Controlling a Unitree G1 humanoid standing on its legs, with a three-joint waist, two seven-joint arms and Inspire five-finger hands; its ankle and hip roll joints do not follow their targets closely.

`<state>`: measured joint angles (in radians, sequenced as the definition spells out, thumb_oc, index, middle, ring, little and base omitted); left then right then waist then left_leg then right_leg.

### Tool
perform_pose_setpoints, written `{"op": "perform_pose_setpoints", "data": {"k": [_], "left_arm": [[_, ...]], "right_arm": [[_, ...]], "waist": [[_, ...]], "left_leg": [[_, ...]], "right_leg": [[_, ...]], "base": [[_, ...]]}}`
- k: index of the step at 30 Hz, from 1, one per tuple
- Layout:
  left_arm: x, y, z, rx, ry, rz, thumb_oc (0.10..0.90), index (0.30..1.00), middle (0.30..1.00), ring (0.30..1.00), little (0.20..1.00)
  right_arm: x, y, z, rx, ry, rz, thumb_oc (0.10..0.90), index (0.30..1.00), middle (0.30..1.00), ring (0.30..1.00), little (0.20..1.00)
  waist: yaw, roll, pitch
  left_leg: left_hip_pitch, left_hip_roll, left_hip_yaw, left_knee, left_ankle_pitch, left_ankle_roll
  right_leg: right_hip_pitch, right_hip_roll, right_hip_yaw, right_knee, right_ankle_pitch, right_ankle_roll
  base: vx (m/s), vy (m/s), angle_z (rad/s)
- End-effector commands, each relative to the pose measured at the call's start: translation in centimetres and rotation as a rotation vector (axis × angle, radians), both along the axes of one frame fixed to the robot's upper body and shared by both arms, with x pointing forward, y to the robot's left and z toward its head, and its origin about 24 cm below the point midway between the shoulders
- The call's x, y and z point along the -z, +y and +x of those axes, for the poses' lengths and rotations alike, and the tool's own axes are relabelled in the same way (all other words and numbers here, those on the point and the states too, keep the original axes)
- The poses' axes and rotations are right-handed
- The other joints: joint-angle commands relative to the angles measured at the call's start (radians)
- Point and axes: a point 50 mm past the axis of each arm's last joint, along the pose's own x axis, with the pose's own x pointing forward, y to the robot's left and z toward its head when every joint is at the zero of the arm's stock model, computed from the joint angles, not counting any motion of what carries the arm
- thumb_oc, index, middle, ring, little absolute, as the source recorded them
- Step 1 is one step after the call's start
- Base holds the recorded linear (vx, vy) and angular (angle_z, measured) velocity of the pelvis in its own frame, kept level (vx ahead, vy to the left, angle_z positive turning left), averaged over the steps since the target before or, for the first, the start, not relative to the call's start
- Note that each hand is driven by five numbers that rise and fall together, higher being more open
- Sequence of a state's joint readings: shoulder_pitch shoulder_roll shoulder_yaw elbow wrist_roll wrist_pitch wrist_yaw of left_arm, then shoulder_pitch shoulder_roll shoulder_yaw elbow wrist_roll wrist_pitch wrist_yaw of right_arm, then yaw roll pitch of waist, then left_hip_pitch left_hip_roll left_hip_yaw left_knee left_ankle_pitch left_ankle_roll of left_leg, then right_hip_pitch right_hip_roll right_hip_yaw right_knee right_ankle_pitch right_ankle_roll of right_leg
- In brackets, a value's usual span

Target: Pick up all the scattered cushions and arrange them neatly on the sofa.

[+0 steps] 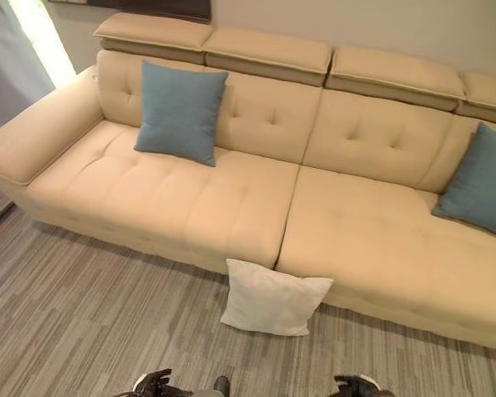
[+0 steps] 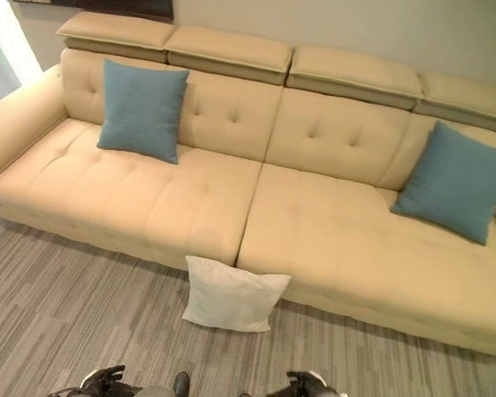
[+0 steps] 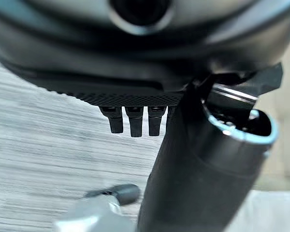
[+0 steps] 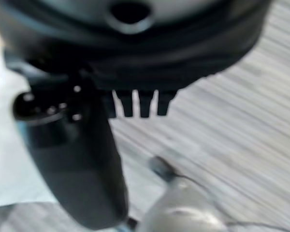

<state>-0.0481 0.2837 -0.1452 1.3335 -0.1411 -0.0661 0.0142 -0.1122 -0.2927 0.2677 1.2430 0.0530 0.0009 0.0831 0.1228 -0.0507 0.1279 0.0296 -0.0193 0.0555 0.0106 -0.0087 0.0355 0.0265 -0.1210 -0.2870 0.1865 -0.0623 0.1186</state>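
- Floor: grey carpet with fine stripes in lighter and darker grey, running along the whole front of the sofa.
- Sofa: long, cream-beige upholstered sofa with button-tufted seat and back and padded headrest sections along the top. It stands against a plain light wall.
- A dark-framed panel hangs on the wall above the sofa's left end. Bright daylight and a grey curtain show beyond the left armrest.
- Left blue square fabric cushion: upright on the left seat, leaning against the backrest.
- Right blue square fabric cushion: on the far right seat, tilted, leaning against the backrest.
- White square fabric cushion: on the floor, propped at a slant against the sofa's front edge, just below the seam between the two seat sections. Nothing lies between it and the robot.
- Left hand: low over the carpet, fingers extended and relaxed, thumb standing out, holding nothing.
- Right hand: low over the carpet, fingers extended, holding nothing; the white cushion shows beside its thumb, not touching it.
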Motion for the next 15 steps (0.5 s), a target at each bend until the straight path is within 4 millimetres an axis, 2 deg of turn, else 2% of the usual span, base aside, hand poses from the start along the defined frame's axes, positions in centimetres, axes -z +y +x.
{"op": "perform_pose_setpoints", "data": {"k": [1,2,3,4,5,6,7,8,9,10,11,15], "left_arm": [[-0.4,0.3,1.1,0.077,-0.025,0.044,0.8,0.9,0.9,0.9,0.9],[-0.6,0.1,2.0,0.125,-0.045,0.053,0.8,0.9,0.9,0.9,0.9],[-0.6,0.1,2.0,0.125,-0.045,0.053,0.8,0.9,0.9,0.9,0.9],[-0.9,-0.3,3.1,0.179,-0.073,0.065,0.8,0.9,0.9,0.9,0.9],[-0.9,-0.3,3.1,0.179,-0.073,0.065,0.8,0.9,0.9,0.9,0.9],[-1.0,-0.5,3.6,0.204,-0.086,0.067,0.8,0.9,0.9,0.9,0.9],[-1.0,-0.7,3.9,0.217,-0.093,0.066,0.8,0.9,0.9,0.9,0.9],[-1.1,-0.9,4.3,0.233,-0.105,0.068,0.8,0.9,0.9,0.9,0.9],[-1.3,-1.3,5.0,0.272,-0.122,0.074,0.8,0.9,0.9,0.9,0.9],[-1.4,-1.3,5.3,0.289,-0.125,0.081,0.8,0.9,0.9,0.9,0.9],[-1.3,-1.5,5.3,0.294,-0.125,0.078,0.8,0.9,0.9,0.9,0.9],[-1.3,-1.6,5.4,0.314,-0.128,0.086,0.8,0.9,0.9,0.9,0.9]], "right_arm": [[-0.9,-0.5,1.9,-0.049,-0.073,-0.035,0.8,0.9,0.9,0.9,0.9],[-1.0,-0.3,2.1,-0.033,-0.091,-0.027,0.8,0.9,0.9,0.9,0.9],[-1.0,-0.4,2.1,-0.033,-0.091,-0.027,0.8,0.9,0.9,0.9,0.9],[-1.0,-0.2,1.9,-0.03,-0.093,-0.025,0.8,0.9,0.9,0.9,0.9],[-1.0,-0.2,1.9,-0.03,-0.093,-0.025,0.8,0.9,0.9,0.9,0.9],[-0.9,-0.2,1.9,-0.034,-0.091,-0.028,0.8,0.9,0.9,0.9,0.9],[-1.0,-0.3,1.9,-0.034,-0.093,-0.029,0.8,0.9,0.9,0.9,0.9],[-0.9,-0.2,1.9,-0.033,-0.093,-0.031,0.8,0.9,0.9,0.9,0.9],[-0.9,-0.5,1.7,-0.024,-0.09,-0.036,0.8,0.9,0.9,0.9,0.9],[-0.8,-0.6,1.3,-0.005,-0.083,-0.037,0.8,0.9,0.9,0.9,0.9],[-0.8,-0.7,1.1,-0.006,-0.075,-0.044,0.8,0.9,0.9,0.9,0.9],[-1.1,-1.8,1.1,0.011,-0.091,-0.084,0.8,0.9,0.9,0.9,0.9]], "waist": [[-0.01,-0.01,-0.015],[-0.033,0.012,-0.003],[-0.032,0.011,-0.002],[-0.054,0.021,0.002],[-0.056,0.021,0.006],[-0.064,0.024,0.006],[-0.068,0.025,0.006],[-0.078,0.024,0.007],[-0.106,0.014,0.008],[-0.116,0.006,0.008],[-0.12,0.003,0.01],[-0.131,0.003,-0.003]], "left_leg": [[-0.071,-0.039,-0.04,0.031,0.002,0.005],[-0.042,-0.029,-0.065,0.03,-0.013,0.011],[-0.042,-0.031,-0.064,0.03,-0.013,0.011],[-0.017,-0.026,-0.089,0.022,-0.027,0.005],[-0.012,-0.027,-0.092,0.021,-0.028,0.005],[-0.005,-0.023,-0.103,0.02,-0.039,-0.004],[-0.005,-0.02,-0.107,0.019,-0.043,-0.009],[0.002,-0.02,-0.119,0.02,-0.055,-0.015],[0.023,-0.029,-0.148,0.015,-0.071,-0.022],[0.034,-0.036,-0.159,0.017,-0.088,-0.023],[0.043,-0.031,-0.162,0.02,-0.097,-0.026],[0.048,-0.022,-0.169,0.007,-0.095,-0.03]], "right_leg": [[0.005,-0.012,0.067,0.282,0.082,0.061],[-0.051,-0.008,0.107,0.377,0.088,0.047],[-0.053,-0.01,0.108,0.382,0.085,0.047],[-0.089,-0.024,0.122,0.321,0.052,0.026],[-0.083,-0.025,0.119,0.321,0.049,0.026],[-0.075,-0.043,0.12,0.248,0.026,0.019],[-0.073,-0.055,0.124,0.2,0.026,0.019],[-0.083,-0.063,0.149,0.097,0.031,0.017],[-0.113,-0.053,0.234,-0.04,0.07,0.031],[-0.096,-0.045,0.274,-0.096,0.075,0.036],[-0.089,-0.039,0.285,-0.109,0.087,0.047],[-0.068,-0.022,0.299,-0.147,0.095,0.041]], "base": [[0.15,0.112,0.25],[0.1,0.059,0.35],[0.23,0.043,0.45],[0.13,-0.017,0.48],[0.2,-0.059,0.48],[0.1,-0.084,0.43],[0.17,-0.139,0.29],[0.26,-0.192,0.17],[0.3,-0.194,0.16],[0.28,-0.189,0.25],[0.12,-0.093,0.38],[0.11,-0.11,0.39]]}}
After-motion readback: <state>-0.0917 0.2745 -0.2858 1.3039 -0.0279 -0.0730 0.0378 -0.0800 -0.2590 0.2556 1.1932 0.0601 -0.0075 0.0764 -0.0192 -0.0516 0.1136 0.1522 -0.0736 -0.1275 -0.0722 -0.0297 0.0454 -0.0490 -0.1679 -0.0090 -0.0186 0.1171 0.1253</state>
